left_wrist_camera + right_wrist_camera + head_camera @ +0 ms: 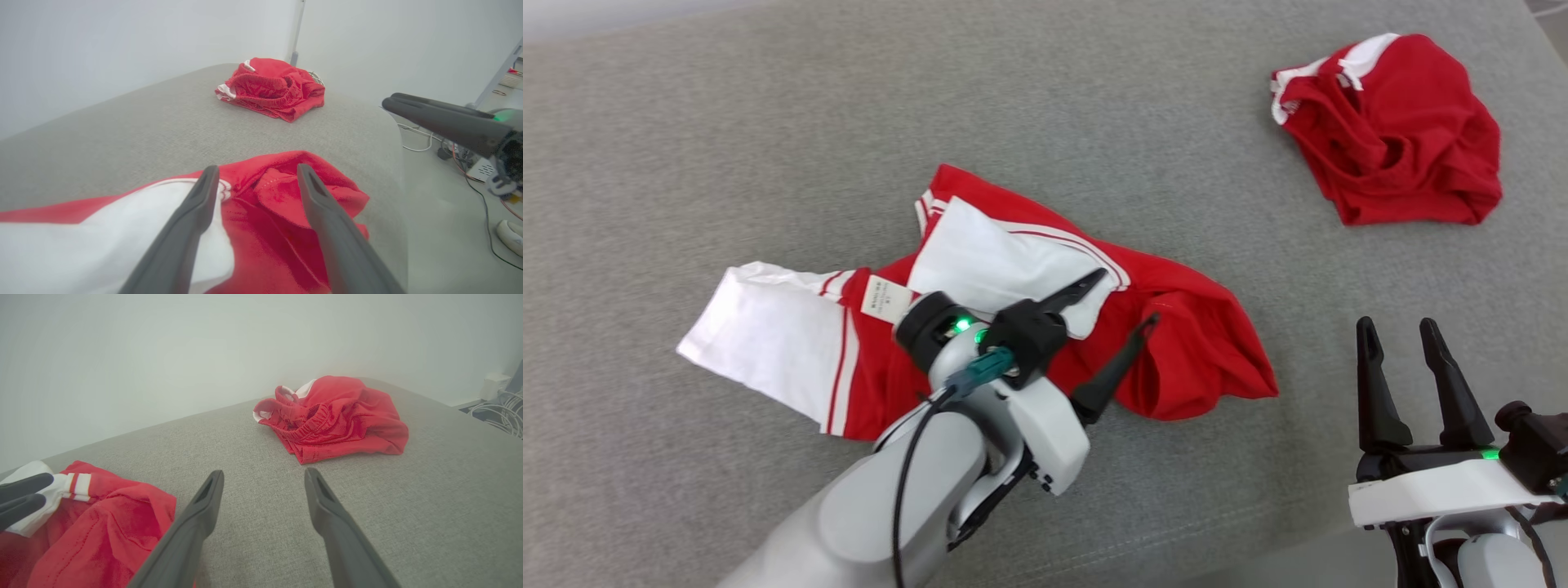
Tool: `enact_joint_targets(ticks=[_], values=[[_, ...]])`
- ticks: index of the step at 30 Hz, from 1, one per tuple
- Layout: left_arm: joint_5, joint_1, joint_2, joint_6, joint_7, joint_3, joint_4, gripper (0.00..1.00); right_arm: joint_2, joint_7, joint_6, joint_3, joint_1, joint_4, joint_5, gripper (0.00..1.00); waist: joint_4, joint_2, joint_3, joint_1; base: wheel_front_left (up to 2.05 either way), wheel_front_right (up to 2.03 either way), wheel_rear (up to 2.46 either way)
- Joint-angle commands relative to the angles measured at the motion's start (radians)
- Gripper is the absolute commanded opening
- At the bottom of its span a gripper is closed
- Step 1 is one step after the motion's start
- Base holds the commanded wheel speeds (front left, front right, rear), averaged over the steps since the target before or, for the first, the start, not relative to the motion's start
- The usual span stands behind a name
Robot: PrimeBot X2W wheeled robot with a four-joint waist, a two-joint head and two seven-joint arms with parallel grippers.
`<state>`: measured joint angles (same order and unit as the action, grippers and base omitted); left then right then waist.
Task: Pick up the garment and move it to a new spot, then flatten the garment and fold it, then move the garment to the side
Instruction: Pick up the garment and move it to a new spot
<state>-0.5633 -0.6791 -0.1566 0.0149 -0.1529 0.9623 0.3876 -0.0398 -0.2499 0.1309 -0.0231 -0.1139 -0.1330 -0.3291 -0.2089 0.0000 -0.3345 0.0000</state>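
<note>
A crumpled red and white garment [1192,343] lies mid-surface, with white panels at its left and a label showing. My left gripper [1127,298] hovers just above its right half, open, with nothing between the fingers; the left wrist view shows red cloth [278,204] under the spread fingers [204,196]. My right gripper [1396,327] stands open near the front right, apart from the cloth, over bare grey fabric [263,473]. The garment's right edge [102,522] lies to its left.
A second bunched red garment [1388,131] with an elastic waistband [327,416] lies at the far right of the grey padded surface [768,122]. The surface's front edge [1258,539] runs at the lower right. Beyond its right end are cables [470,163] on the floor.
</note>
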Motion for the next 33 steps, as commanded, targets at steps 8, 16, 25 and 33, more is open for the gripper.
enact_joint_targets(ticks=[8,16,25,33], values=[[-0.020,0.100,-0.148,0.142,-0.027,-0.137,-0.170,1.00,-0.010,-0.012,0.000,-0.016,-0.004,0.026,0.064,1.00,0.116,0.0000,0.069,0.0000,0.00,0.00,0.00],[-0.087,0.258,-0.277,0.274,-0.049,-0.270,-0.273,1.00,-0.010,-0.012,0.000,-0.067,-0.003,0.009,0.134,1.00,0.214,0.0000,0.116,0.0000,0.00,0.00,0.00],[-0.129,0.407,-0.322,0.363,-0.084,-0.359,-0.341,1.00,-0.013,-0.011,0.000,-0.123,0.006,-0.030,0.190,1.00,0.311,0.0000,0.170,0.0000,0.00,0.00,0.00],[-0.148,0.502,-0.331,0.400,-0.094,-0.384,-0.388,1.00,-0.017,-0.001,0.000,-0.149,0.026,-0.052,0.189,1.00,0.364,0.0000,0.217,0.0000,0.00,0.00,0.00]])
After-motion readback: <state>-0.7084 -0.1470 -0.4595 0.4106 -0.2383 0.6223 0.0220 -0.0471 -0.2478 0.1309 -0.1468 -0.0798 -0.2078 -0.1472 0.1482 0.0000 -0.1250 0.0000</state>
